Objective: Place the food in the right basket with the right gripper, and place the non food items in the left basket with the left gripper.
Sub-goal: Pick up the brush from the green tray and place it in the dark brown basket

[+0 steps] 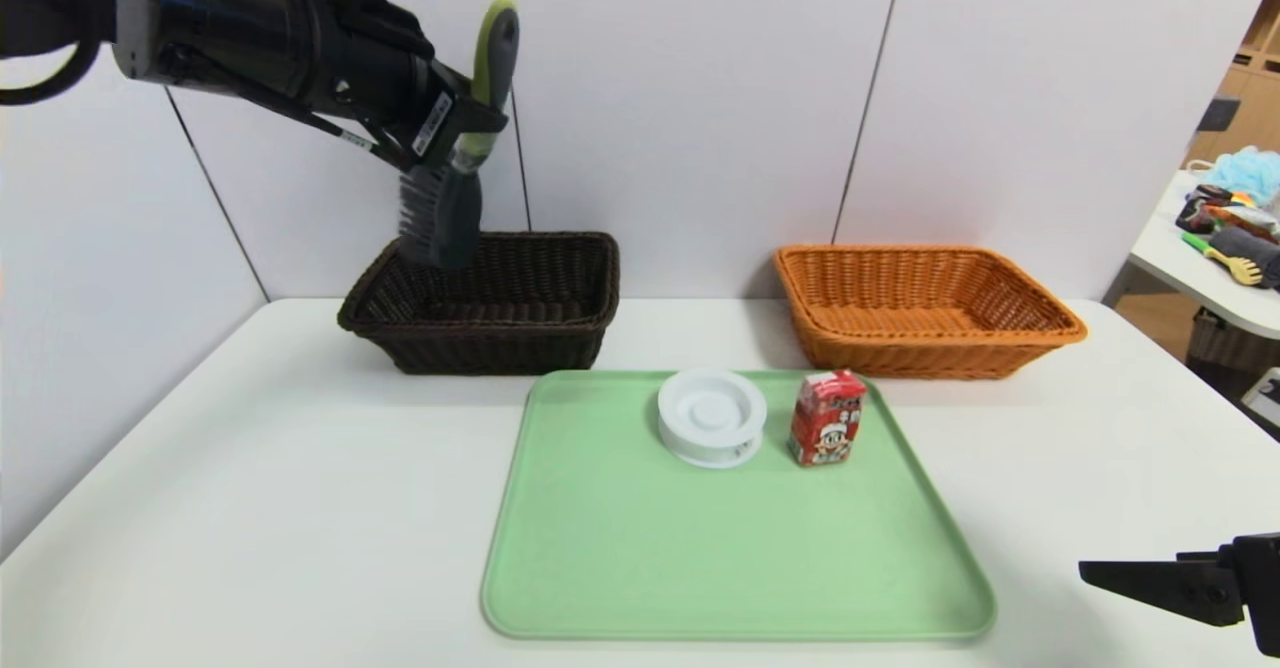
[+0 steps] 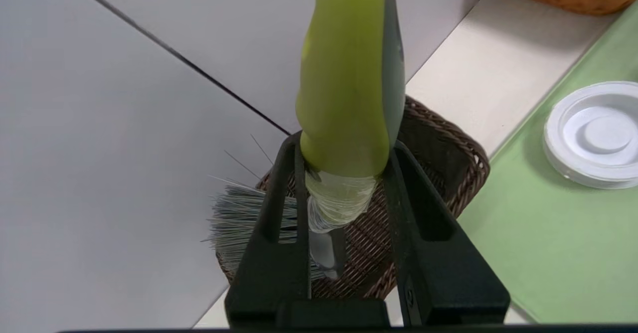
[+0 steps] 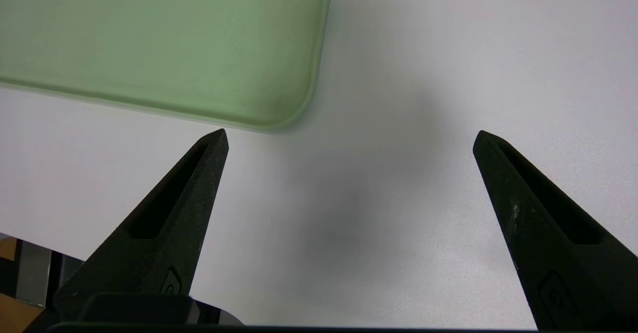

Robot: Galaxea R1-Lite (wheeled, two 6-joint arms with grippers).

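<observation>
The white table (image 1: 250, 508) carries a green tray (image 1: 700, 568), which I take as the landmark. Behind the tray on the left stands the dark basket (image 1: 500, 333), behind it on the right the orange basket (image 1: 930, 343); both look empty, so I judge that nothing is sorted yet. The left gripper (image 1: 470, 143) is above the dark basket and clamps the brush (image 1: 445, 218) at the neck, handle up, bristles hanging over the near rim. This item only needs lowering and release. The white disc (image 1: 711, 416) and the red carton (image 1: 827, 418) stand on the far part of the tray, close together. The right gripper (image 3: 349, 138) waits off the tray's near right corner, fingers wide apart and empty, well apart from the carton.
</observation>
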